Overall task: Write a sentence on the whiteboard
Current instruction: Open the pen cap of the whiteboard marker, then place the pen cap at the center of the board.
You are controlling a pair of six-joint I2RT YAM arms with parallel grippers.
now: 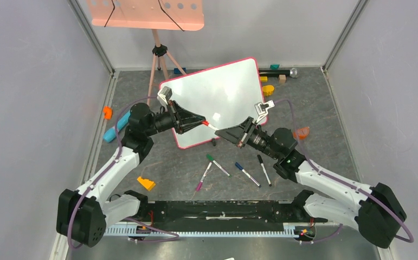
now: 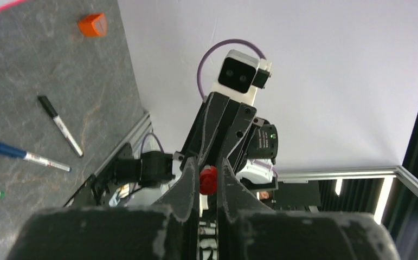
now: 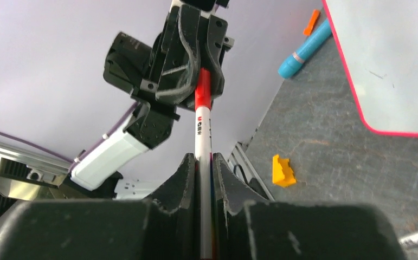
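While my left tool [image 1: 202, 123] pinches the red cap end of the red marker [image 1: 211, 125], my right tool [image 1: 221, 131] pinches its white body, so both hold one pen between them. The whiteboard [image 1: 223, 89] sits on the grey surface [image 1: 315, 157] just behind both tools. Loose pens [image 1: 246, 174] lie nearer me.

You're in a lab robot cell: plain grey walls [image 1: 27, 81], aluminium posts [image 1: 94, 38], tripod [image 1: 159, 51] upper left.
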